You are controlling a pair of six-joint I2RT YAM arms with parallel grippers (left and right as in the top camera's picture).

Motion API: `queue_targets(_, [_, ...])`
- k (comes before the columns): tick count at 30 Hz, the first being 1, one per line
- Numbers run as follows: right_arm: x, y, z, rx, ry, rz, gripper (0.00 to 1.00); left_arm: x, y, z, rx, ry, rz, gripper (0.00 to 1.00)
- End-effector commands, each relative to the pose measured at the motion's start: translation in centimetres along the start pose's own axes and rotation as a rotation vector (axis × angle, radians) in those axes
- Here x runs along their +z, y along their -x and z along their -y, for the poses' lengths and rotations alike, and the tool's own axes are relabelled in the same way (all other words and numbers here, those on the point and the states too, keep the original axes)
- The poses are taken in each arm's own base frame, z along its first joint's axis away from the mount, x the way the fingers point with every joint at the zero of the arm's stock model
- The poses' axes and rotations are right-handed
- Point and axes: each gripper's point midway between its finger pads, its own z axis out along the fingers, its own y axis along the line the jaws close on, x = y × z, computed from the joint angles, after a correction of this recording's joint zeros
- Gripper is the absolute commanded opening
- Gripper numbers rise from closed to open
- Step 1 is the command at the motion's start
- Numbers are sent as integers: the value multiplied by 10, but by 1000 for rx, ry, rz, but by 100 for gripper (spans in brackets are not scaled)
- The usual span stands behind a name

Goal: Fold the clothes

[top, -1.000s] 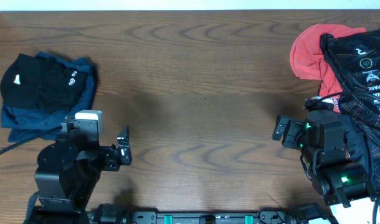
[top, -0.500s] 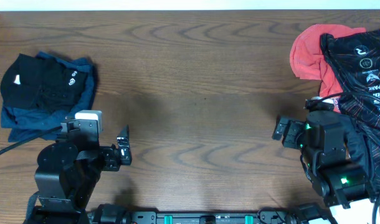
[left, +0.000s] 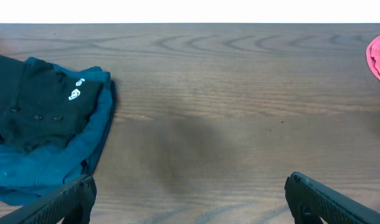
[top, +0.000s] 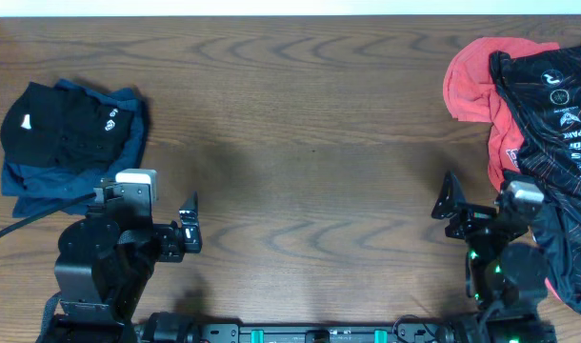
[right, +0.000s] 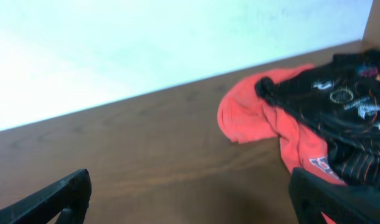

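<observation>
Left claw [left: 190,186], right claw [right: 189,180] spread, empty; black jersey [top: 552,95] atop red shirt [top: 467,81].

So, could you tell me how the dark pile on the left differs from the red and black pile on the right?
The dark pile is black over navy; the red and black pile pairs red cloth with white-printed black. The dark pile sits compact and stacked; the red and black pile sprawls, crumpled, past the frame edge. Both lie on the table.
</observation>
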Motion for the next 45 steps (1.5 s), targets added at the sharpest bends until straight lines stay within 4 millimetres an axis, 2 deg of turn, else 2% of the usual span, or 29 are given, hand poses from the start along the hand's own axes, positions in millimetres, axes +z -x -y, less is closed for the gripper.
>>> queue_targets(1, [-1, -1, 3, -41, 17, 82, 99, 0, 0, -1, 2, 8, 1, 98])
queue_targets(10, [-6, 0, 12, -41, 36, 302, 99, 0, 0, -1, 2, 8, 1, 98])
queue_targets(15, [-1, -25, 5, -188, 77, 209, 99, 0, 0, -1, 2, 8, 1, 98])
queue_targets(18, [4, -55, 8, -216, 86, 83, 99, 0, 0, -1, 2, 8, 0, 98])
queue_targets(19, [4, -60, 5, -223, 104, 67, 99, 0, 0, -1, 2, 8, 1, 98])
queue_targets(45, [4, -59, 5, -215, 107, 68, 99, 0, 0, -2, 2, 9, 1, 98])
